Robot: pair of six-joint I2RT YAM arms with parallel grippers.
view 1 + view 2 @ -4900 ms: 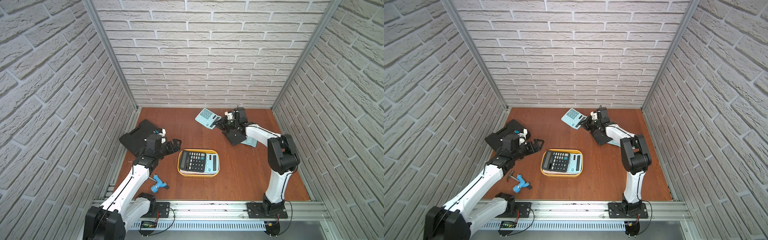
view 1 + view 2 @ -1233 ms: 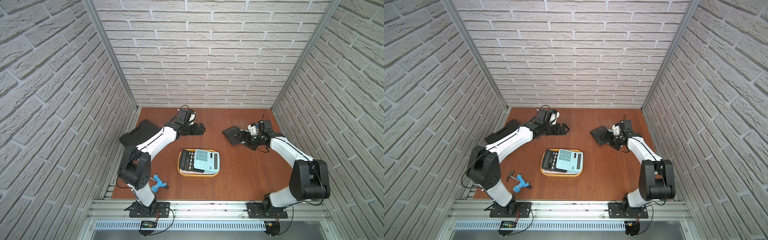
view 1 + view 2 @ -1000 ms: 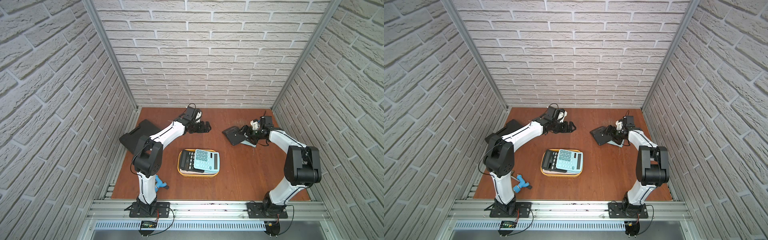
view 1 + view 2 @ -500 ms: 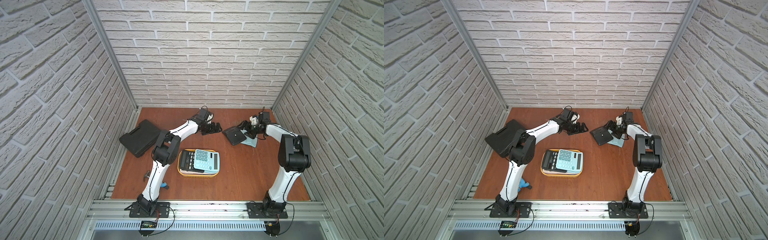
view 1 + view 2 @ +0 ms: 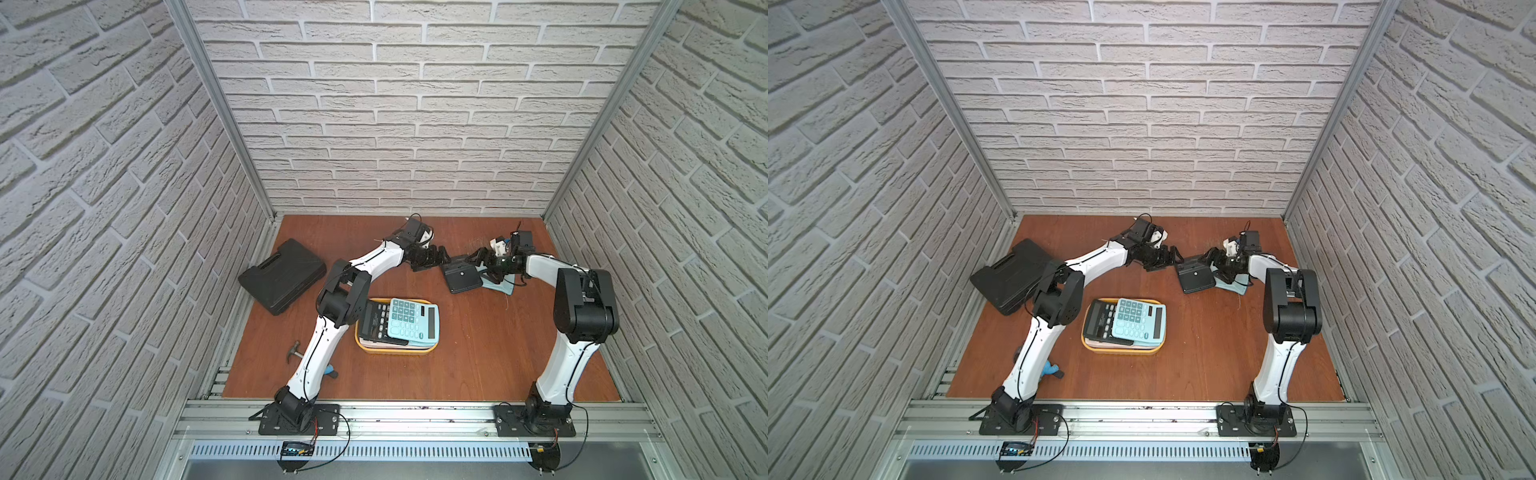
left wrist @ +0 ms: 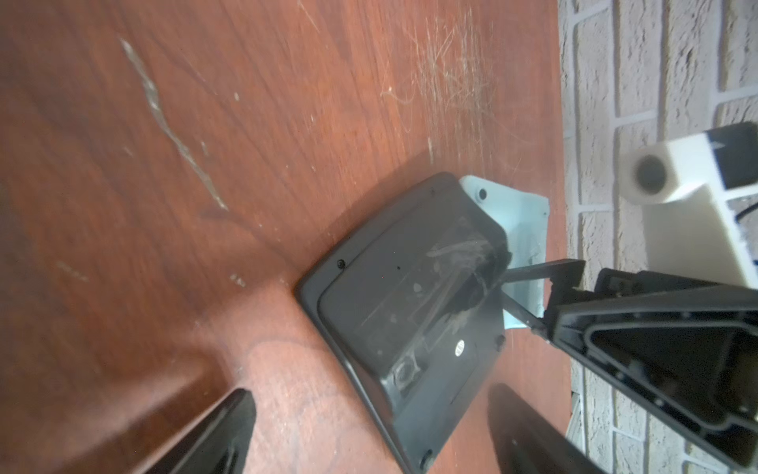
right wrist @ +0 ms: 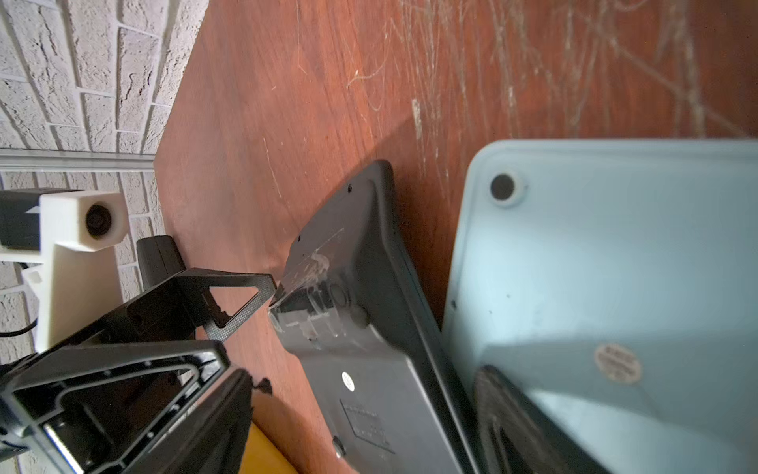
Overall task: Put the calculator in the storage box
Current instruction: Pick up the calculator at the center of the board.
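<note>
Left arm is swinging in from frame left toward the rear.
Storage box, centre, is holding at least three calculators; dark calculator and pale blue calculator are lying outside it, upper centre; left hand and right hand are hovering spread, clamping nothing.

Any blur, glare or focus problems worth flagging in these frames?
Left wrist view: soft throughout, the left gripper nearest the lens blurred most. Right wrist view: the face-down light-blue calculator blurs toward the lens. Both top views: sharp, evenly lit, no glare.

Overhead stereo pair; close, opposed wrist views.
</note>
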